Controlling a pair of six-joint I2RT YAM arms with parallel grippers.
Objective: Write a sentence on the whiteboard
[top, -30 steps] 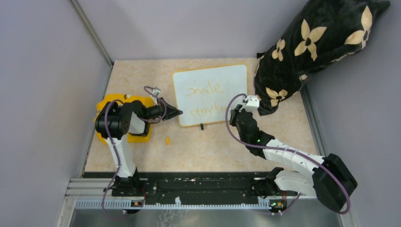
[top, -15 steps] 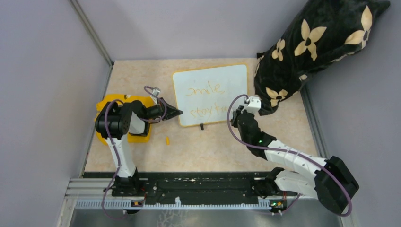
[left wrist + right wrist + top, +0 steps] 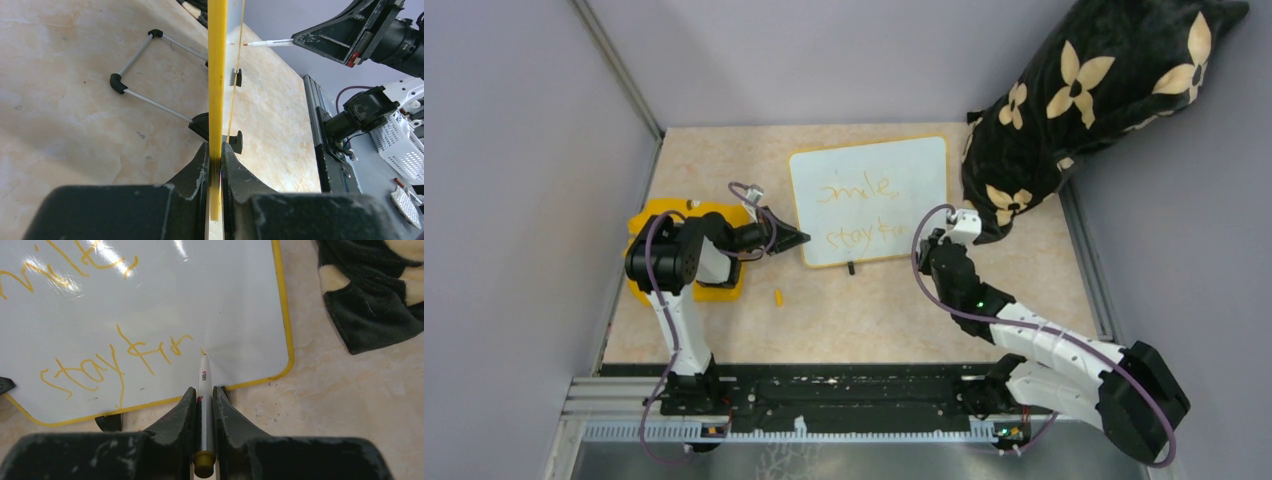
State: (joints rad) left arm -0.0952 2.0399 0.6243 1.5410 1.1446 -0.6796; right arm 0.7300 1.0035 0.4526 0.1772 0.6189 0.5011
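Right hand (image 3: 203,392) clamps pen (image 3: 204,377), long axis aimed at whiteboard (image 3: 225,300). Tip sits just right of sentence (image 3: 120,360)'s last stroke. Left hand (image 3: 216,152) pinches whiteboard's edge, closed tight.

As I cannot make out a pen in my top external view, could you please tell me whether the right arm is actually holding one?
Observer: Yes. The right wrist view shows a white pen clamped between the right fingers, its tip pointing at the whiteboard.
Operator: Thank you. Where is the tip relative to the writing?
Observer: Just right of the last stroke of the sentence, whose lower line reads roughly "stay tr". I cannot tell whether it touches.
Operator: And is the left arm gripping the board?
Observer: The left wrist view shows the left fingers shut on its yellow edge, with a wire stand on the side away from the pen.
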